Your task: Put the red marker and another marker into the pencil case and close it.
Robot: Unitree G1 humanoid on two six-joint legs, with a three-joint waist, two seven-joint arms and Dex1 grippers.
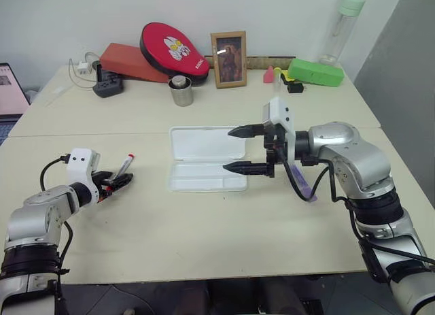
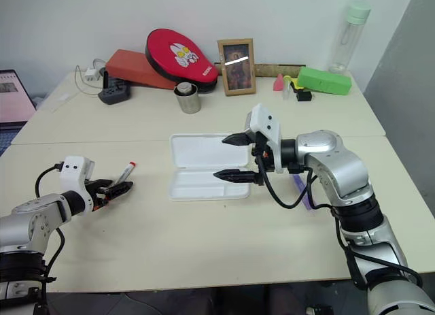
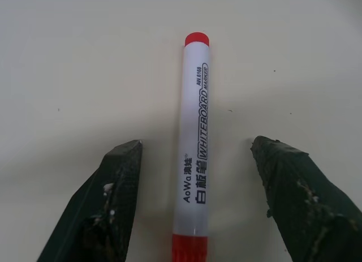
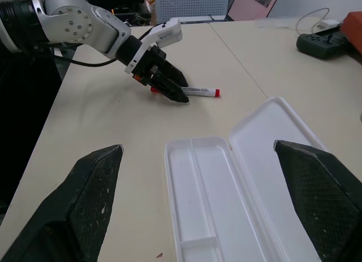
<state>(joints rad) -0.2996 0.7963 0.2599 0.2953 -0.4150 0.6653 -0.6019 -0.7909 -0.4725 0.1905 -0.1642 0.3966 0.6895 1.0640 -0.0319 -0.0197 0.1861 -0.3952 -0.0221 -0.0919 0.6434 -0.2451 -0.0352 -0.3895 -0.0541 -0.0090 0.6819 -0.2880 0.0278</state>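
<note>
Left gripper (image 3: 195, 194) has its jaws spread around the red marker (image 3: 194, 149), near the table's (image 1: 204, 226) left edge, not pinching; right gripper (image 1: 246, 150) is spread wide over the open pencil case (image 1: 204, 158).

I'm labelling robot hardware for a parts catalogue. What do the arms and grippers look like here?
Both arms have rounded silver shells with black joint bands. Each wrist carries a white boxy camera housing, and black cables loop loosely alongside. The left gripper and right gripper each have two black, tapered, pointed fingers; close up their surface is scuffed with pale specks.
</note>
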